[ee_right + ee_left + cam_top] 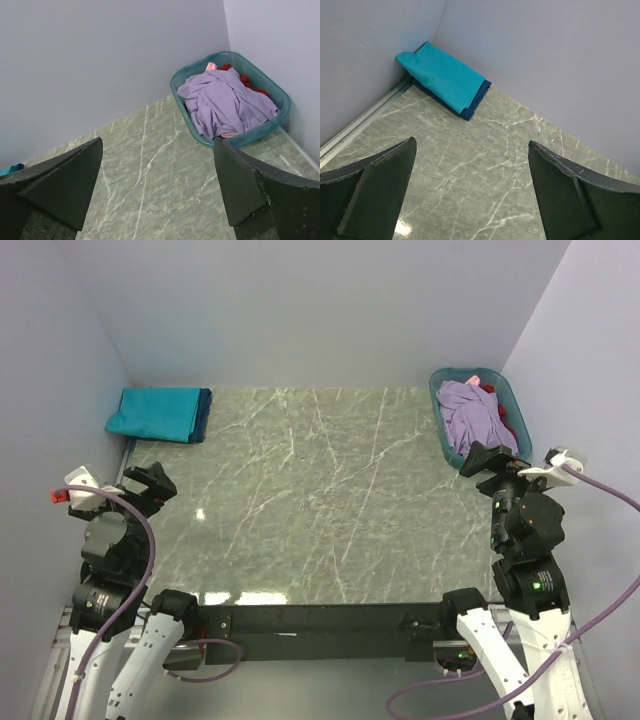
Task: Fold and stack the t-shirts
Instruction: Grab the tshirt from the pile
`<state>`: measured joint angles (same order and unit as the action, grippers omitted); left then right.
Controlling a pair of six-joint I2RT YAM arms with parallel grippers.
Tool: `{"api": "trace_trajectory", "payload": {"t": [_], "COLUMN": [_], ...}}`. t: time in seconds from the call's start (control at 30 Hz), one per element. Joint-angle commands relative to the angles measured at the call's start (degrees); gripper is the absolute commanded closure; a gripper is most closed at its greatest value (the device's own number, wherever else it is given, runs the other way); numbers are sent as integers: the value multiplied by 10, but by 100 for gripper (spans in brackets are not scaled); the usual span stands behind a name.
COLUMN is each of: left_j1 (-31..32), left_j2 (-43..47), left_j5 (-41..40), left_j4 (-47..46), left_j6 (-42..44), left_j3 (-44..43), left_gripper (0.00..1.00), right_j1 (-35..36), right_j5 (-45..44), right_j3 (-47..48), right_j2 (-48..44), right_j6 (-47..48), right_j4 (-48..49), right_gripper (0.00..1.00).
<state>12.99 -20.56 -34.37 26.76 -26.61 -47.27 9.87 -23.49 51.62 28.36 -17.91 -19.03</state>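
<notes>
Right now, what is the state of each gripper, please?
Left gripper: open, fingers wide apart, holding nothing.
Right gripper: open, fingers wide apart, holding nothing.

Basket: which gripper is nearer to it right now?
Right. The right gripper hovers open just short of the basket; the left gripper is at the opposite side of the table, nearer the folded shirts.

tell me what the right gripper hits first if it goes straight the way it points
Most likely the back wall; the right gripper points roughly level, though depth is unclear.
</notes>
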Motion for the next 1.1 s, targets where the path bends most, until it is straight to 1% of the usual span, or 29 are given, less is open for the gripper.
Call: {"api": "trace_trajectory", "payload": {"t": [0.0,0.2,0.3,0.33,0.4,0.43,0.5,0.53,0.57,0.67,0.7,0.73,0.9,0.93,1.0,1.07], "left_j1": [1,1,1,1,2,2,2,1,1,1,1,1,2,1,2,1], "left_j2": [-13,-22,-27,-28,-35,-38,-48,-52,-61,-71,-71,-71,-62,-61,-59,-58], "left_j5": [4,35,59,63,70,76,84,91,91,98,98,99,98,99,105,106], "left_j4": [-29,-40,-53,-56,-65,-68,-73,-73,-73,-74,-74,-76,-74,-75,-78,-80], "left_j6": [3,-22,-38,-43,-49,-51,-50,-49,-49,-46,-46,-43,-41,-41,-40,-38], "left_j3": [-1,37,68,84,106,111,118,118,116,114,114,114,117,116,117,118], "left_gripper": [1,1,1,1,1,1,1,1,1,0,1,0,0,0,1,0], "right_j1": [-1,-1,-1,-1,-1,-1,-3,-5,-7,-28,-49,-60,-119,-133,-143,-154], "right_j5": [7,27,46,49,65,69,60,58,55,28,25,25,38,51,55,49], "right_j3": [-5,16,40,47,74,82,119,132,143,179,201,212,284,294,333,363], "right_j2": [13,71,127,163,203,246,292,339,361,447,468,509,624,661,715,745], "right_j6": [1,-34,-55,-59,-75,-79,-103,-107,-114,-127,-132,-137,-153,-150,-148,-141], "right_j4": [24,14,9,7,3,3,-16,-21,-23,-22,-24,-24,-18,-19,-31,-38], "right_gripper": [3,2,1,1,0,0,0,0,0,1,3,4,9,10,13,14]}}
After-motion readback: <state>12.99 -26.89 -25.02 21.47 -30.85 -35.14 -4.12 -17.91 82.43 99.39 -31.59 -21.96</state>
